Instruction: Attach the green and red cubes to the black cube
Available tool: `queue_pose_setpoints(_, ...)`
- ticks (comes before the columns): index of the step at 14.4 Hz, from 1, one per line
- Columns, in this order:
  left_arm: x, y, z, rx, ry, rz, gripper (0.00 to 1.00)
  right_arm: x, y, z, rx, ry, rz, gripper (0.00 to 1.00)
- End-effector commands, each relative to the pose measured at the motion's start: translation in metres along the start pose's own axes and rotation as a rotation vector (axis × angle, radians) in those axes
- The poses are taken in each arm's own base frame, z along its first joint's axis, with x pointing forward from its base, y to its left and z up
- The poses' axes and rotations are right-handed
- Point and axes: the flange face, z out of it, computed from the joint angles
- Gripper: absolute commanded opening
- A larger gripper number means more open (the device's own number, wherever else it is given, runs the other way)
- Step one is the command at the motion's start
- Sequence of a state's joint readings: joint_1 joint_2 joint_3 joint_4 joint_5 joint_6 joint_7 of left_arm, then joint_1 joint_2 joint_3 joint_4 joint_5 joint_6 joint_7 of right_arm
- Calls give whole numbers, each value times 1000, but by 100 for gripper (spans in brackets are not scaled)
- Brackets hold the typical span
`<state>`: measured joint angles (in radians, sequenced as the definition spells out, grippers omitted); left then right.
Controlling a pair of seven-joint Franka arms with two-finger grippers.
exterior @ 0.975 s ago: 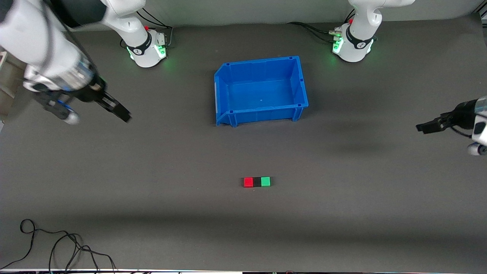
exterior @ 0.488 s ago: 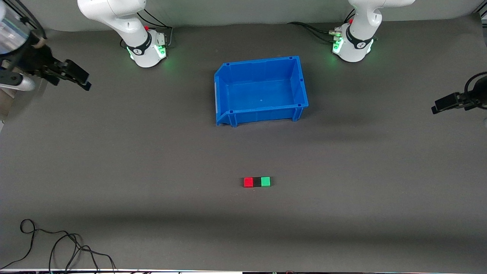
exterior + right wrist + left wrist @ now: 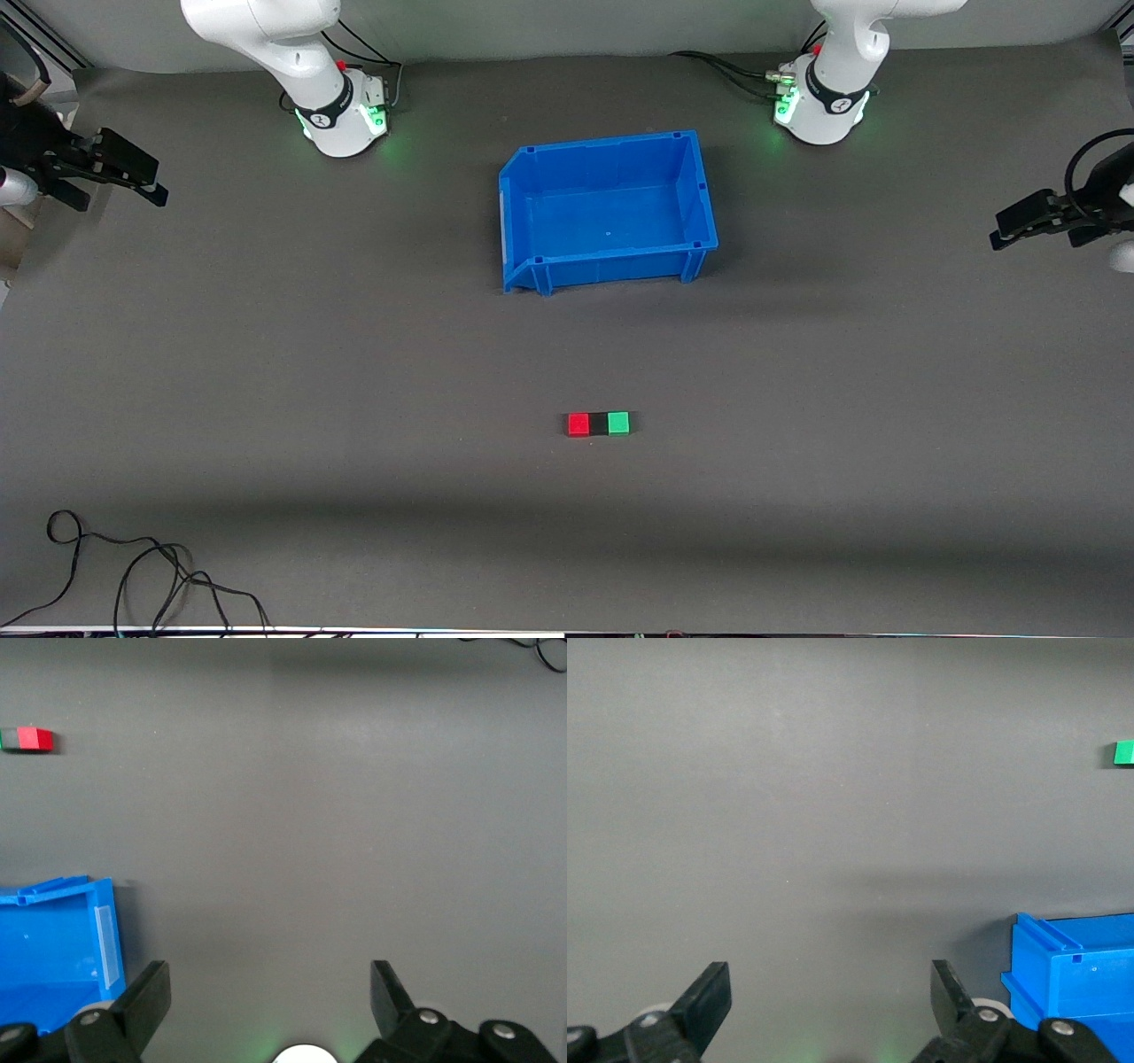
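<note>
The red cube (image 3: 578,424), the black cube (image 3: 599,424) and the green cube (image 3: 618,423) lie in one touching row on the grey mat, the black one in the middle, nearer to the front camera than the bin. My left gripper (image 3: 999,232) is open and empty over the mat at the left arm's end. Its wrist view shows open fingers (image 3: 831,992) and the green cube (image 3: 1124,753). My right gripper (image 3: 146,182) is open and empty over the right arm's end. Its wrist view shows open fingers (image 3: 270,992) and the red cube (image 3: 35,740).
An empty blue bin (image 3: 700,190) stands mid-table between the arm bases and the cubes; it also shows in the left wrist view (image 3: 1076,979) and the right wrist view (image 3: 104,943). A black cable (image 3: 133,576) lies at the mat's near corner, toward the right arm's end.
Both arms have drawn back outward toward their own ends of the table, the right one the most. The row of cubes has not moved.
</note>
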<state>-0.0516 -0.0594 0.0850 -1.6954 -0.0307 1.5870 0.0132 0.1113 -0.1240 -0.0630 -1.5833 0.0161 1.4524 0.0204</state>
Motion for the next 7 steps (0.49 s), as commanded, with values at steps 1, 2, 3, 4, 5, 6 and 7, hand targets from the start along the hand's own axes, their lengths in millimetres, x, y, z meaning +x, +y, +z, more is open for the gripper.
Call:
queue_pose_setpoints(1, -11, 14, -5, 25, 14, 47, 100, 5, 5, 0, 19, 3, -39, 100)
queue_pose_setpoints(2, -11, 23, -5, 29, 15, 63, 100, 7, 5, 0, 18, 12, -38, 100)
queue_pose_setpoints(3, -11, 22, -5, 32, 15, 62, 100, 9, 6, 4, 13, 20, -39, 100)
queue_pose_setpoints(4, -10, 31, -5, 40, 21, 80, 100, 12, 6, 11, 10, 26, -38, 100)
queue_pose_setpoints(5, -7, 33, -3, 57, 29, 85, 100, 16, 7, 17, 7, 39, -39, 100)
queue_pose_setpoints(6, -4, 34, 0, 66, 35, 89, 100, 18, 7, 20, 6, 53, -39, 100)
queue_pose_setpoints(7, -1, 34, 2, 68, 49, 93, 100, 21, 7, 21, 6, 67, -38, 100)
